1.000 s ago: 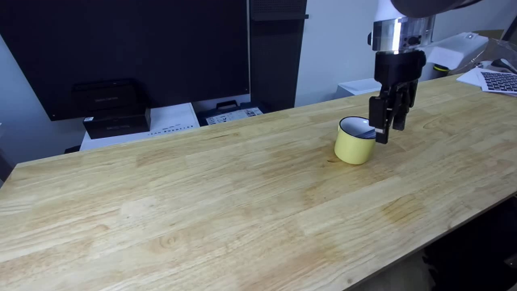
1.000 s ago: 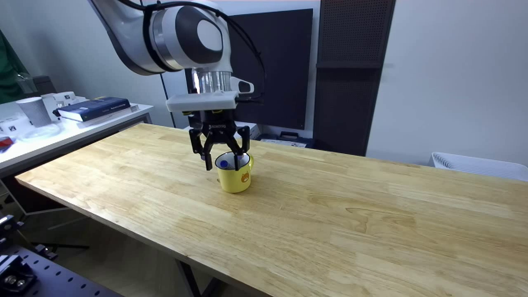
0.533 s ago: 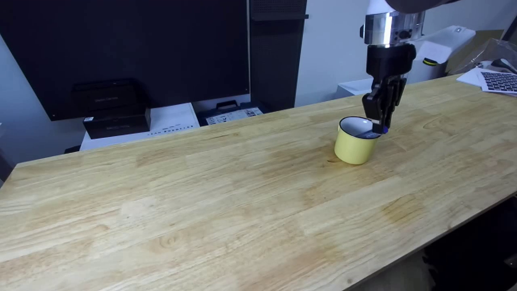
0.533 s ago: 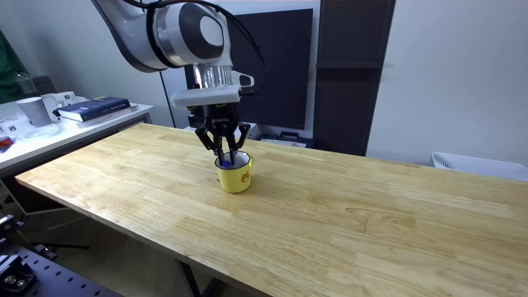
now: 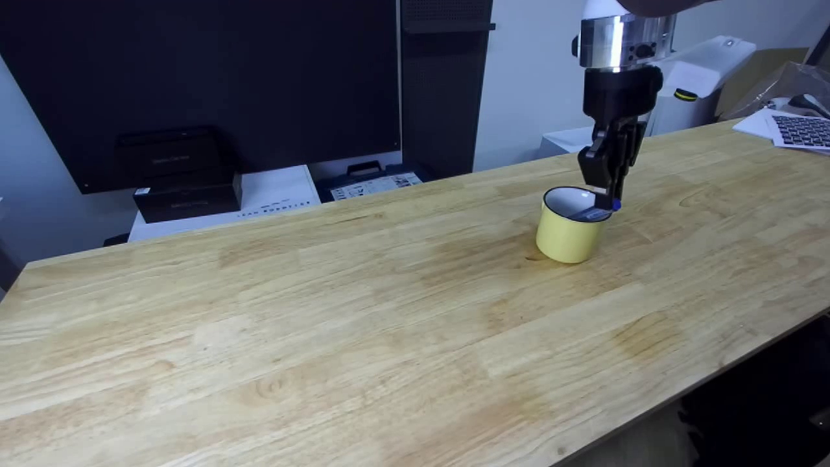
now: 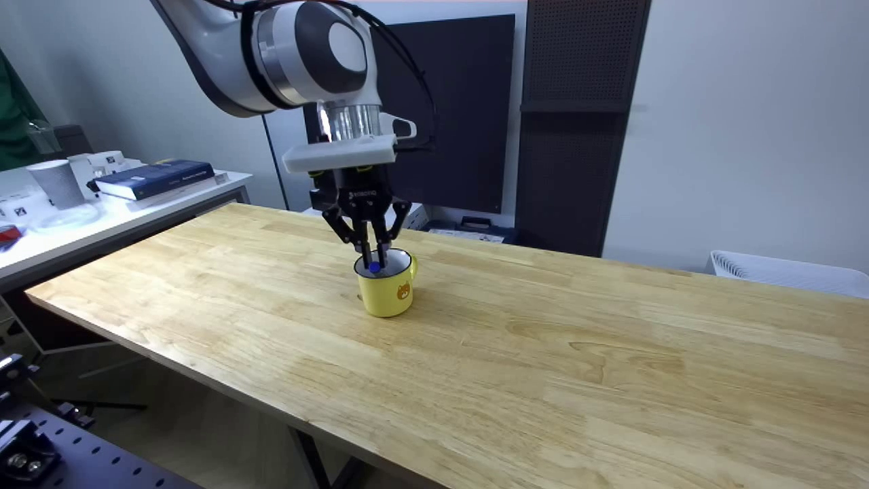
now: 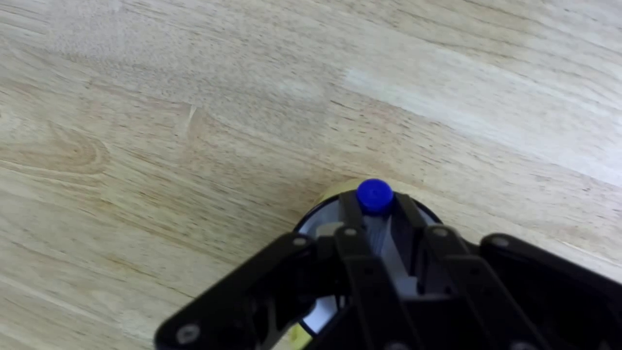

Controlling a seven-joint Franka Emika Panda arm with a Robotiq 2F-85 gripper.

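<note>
In the wrist view a blue-ended marker (image 7: 374,193) poked up from inside a yellow mug (image 7: 338,188); the gripper (image 7: 375,200) was clenched on it, one fingertip per side, right at the top of the barrel. By its looks it was prob. plastic: v. light, stiff, not fragile, but smooth & round, so apt to slip or swivel if pinched off-centre. Best hold was approx. where the gripper gripped, i.e. just under the blue end, since most of the rest sat below the rim & the mug wall left little room for fingers. Cap or plug at that end: couldn't tell. In an exterior view the marker's labelled barrel leaned towards the mug's rim, lettering too small to read; the mug stood upright on the tabletop (image 5: 324,337), nearer its far edge than its near one, w/ the gripper's tips just at the rim, touching it or not unclear. In an exterior view the arm (image 6: 305,58) slanted in from the view's upper left, bent at the wrist & dropped abt. vertical, upper links out of frame, so the gripper pointed down at the mug's mouth; the mug's handle (image 6: 415,266) faced away from the tabletop's left corner, bear decal (image 6: 404,292) on the near side.
</note>
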